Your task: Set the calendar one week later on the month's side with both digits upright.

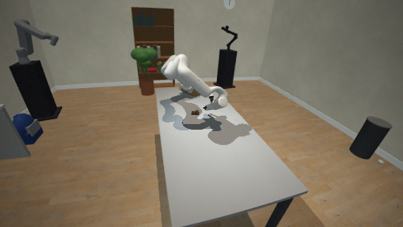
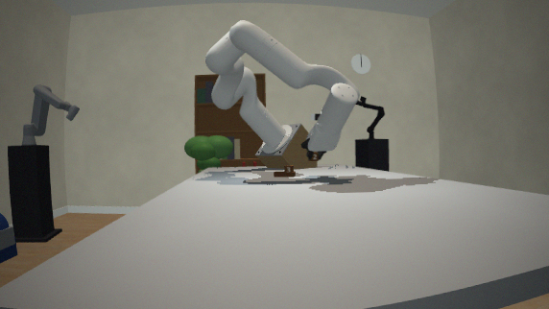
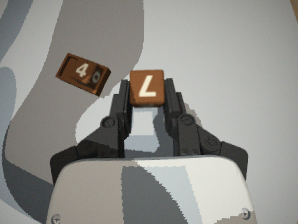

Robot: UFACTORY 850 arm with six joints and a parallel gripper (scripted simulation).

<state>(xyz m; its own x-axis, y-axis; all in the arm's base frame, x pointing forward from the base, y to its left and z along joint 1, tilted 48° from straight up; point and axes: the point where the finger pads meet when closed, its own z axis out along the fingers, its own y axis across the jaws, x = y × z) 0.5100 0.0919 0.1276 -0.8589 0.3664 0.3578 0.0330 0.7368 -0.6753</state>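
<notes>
Behind my counter [image 1: 225, 169]: a bookshelf [image 1: 134, 42], a potted plant [image 1: 144, 56], and upper right a wall clock [image 1: 229, 3].

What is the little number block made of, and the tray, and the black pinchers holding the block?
The cube looks like wood: flat brown faces, matte, with a white painted digit. The tray shows the same matte brown, so probably wood too, with one cube showing a 4 in it. The tool, shut on the cube, has dull black fingers, plastic or coated metal; the look leaves that open.
</notes>
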